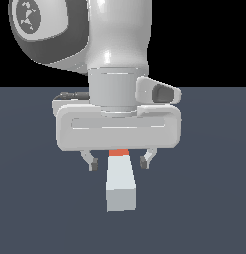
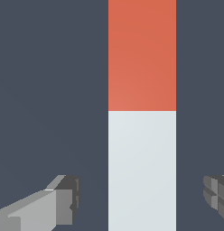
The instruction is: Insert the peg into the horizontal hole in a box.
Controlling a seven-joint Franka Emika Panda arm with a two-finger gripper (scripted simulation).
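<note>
Dark slate floor [image 1: 204,208] bearing a rigid, probably light peg [image 1: 120,186], flanked at three and nine o'clock by spread, empty gripper [image 1: 120,161] fingers; best pinched across the pale section.

A flat, dark slate-blue counter [image 1: 204,208] was seen filling the lower part of the exterior view, its far edge meeting a black background in a straight horizontal line. No markings or seams could be made out on it. One thing was found lying directly on it: the peg [image 1: 119,186], a long square-sectioned bar laid flat, with its pale grey-white length pointed toward the camera and its red-orange end section at the far end. In the wrist view the same plain surface [image 2: 50,90] was shown on both sides of the peg [image 2: 142,135].
</note>
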